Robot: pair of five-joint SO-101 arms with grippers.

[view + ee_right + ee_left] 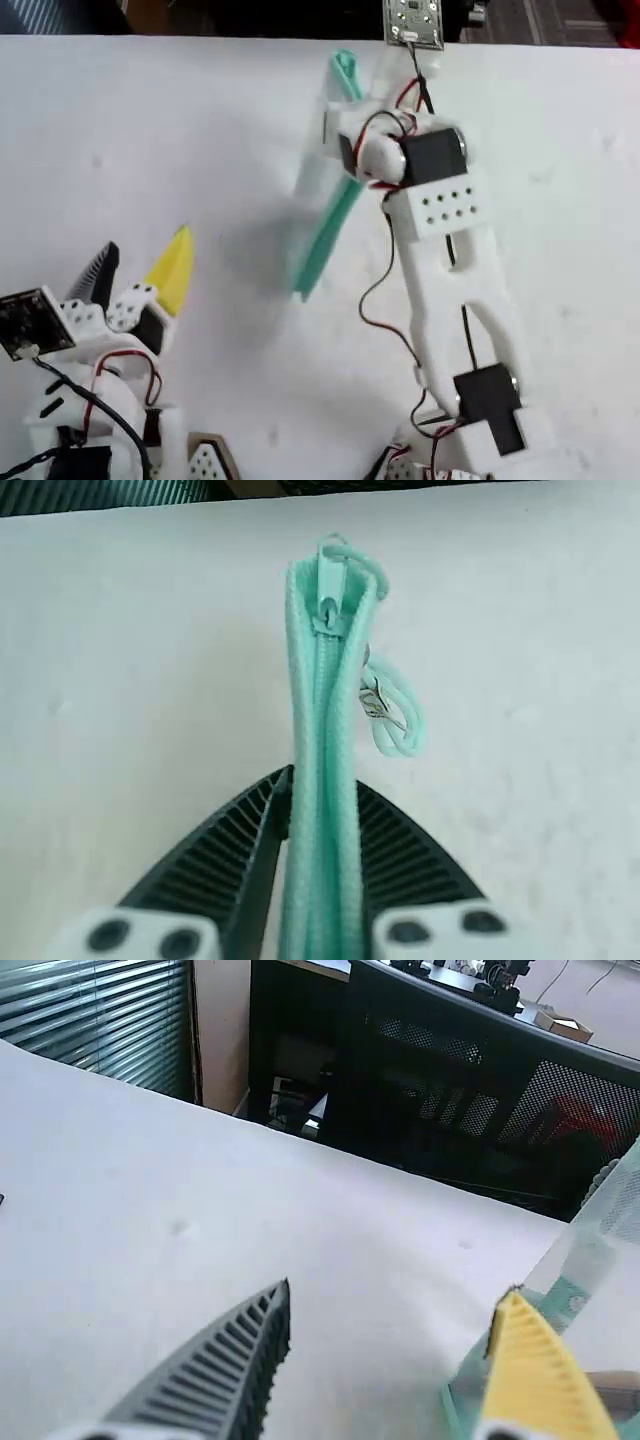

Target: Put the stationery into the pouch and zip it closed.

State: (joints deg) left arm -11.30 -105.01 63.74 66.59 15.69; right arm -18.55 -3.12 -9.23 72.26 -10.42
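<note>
Above the table, the pouch was held zip-edge up, my right gripper clamped on it. My left gripper sat well apart, fingers spread, empty. The slider looked fully drawn, so I judged zipping done; the next move called for lowering and releasing.

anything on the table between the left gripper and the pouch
Nothing visible does: bare table lies between the open left gripper and the pouch, which the right gripper clamps by its zipper edge.
</note>
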